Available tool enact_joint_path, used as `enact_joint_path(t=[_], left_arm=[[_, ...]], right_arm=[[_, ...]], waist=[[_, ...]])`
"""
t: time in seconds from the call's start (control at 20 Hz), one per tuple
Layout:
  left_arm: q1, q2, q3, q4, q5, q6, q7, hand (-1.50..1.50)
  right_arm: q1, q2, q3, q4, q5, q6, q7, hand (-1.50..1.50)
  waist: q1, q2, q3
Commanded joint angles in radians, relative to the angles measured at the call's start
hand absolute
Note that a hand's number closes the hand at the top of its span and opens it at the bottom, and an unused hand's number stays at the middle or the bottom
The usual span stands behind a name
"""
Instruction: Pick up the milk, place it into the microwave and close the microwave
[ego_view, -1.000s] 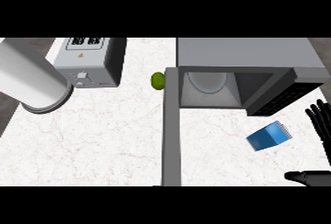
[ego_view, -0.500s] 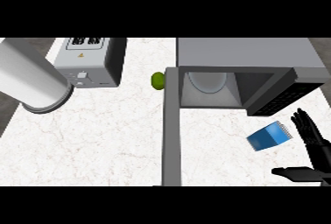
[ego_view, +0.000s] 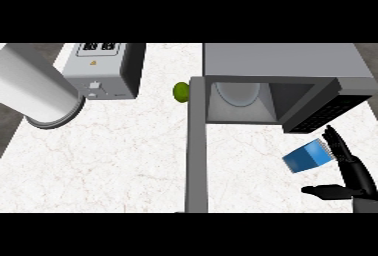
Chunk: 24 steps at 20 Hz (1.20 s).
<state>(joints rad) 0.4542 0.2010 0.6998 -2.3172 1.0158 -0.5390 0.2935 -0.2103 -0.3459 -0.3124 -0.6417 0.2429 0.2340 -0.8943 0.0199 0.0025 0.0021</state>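
Observation:
The milk (ego_view: 308, 156) is a blue carton with a white end, lying tilted on the counter in front of the microwave (ego_view: 280, 85). The microwave stands open, with a pale plate (ego_view: 238, 93) inside, and its door (ego_view: 195, 145) swings out toward me as a long grey strip. My right hand (ego_view: 351, 175) is open at the lower right. Its straight fingers (ego_view: 337, 145) reach up along the carton's right end, and its thumb (ego_view: 319, 190) sticks out left, below the carton. My left hand does not show; a large white cylinder fills the upper left.
A grey toaster (ego_view: 103, 70) stands at the back left. A small green fruit (ego_view: 181, 91) lies between the toaster and the microwave. The open door splits the white marble counter (ego_view: 111, 165) into a left part and a right part.
My right hand has slid left and up from the right edge until its fingers reach the carton's right end. The carton and the door have stayed put.

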Motion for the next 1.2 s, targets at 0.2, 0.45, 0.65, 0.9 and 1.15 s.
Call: enact_joint_path(t=[0.2, 0.45, 0.65, 0.9, 1.15], left_arm=[[-0.004, -0.018, 0.023, -0.044, 0.013, -0.011, 0.022, -1.50], [0.007, -0.043, 0.005, -0.012, 0.020, -0.052, 0.024, -1.50], [0.028, -0.015, 0.038, 0.020, 0.079, -0.086, 0.029, -1.50], [-0.001, -0.009, 0.014, -0.011, 0.061, -0.048, 0.049, -1.50], [0.007, -0.025, 0.036, 0.005, 0.070, -0.042, 0.046, -1.50]], right_arm=[[-0.140, -0.017, -0.010, 0.308, 0.028, -0.011, -0.187, -1.50], [-0.167, 0.012, -0.007, 0.347, 0.011, 0.014, -0.192, -1.50], [-0.142, -0.011, -0.016, 0.362, -0.017, 0.101, -0.233, 1.50], [-0.208, 0.040, 0.034, 0.362, 0.019, 0.043, -0.200, 1.50], [-0.176, 0.015, 0.030, 0.346, -0.008, 0.110, -0.278, 1.50]], waist=[[0.009, 0.004, 0.002], [0.013, 0.006, 0.002], [0.014, 0.004, 0.002], [0.024, 0.010, 0.004], [0.019, 0.008, 0.004]])
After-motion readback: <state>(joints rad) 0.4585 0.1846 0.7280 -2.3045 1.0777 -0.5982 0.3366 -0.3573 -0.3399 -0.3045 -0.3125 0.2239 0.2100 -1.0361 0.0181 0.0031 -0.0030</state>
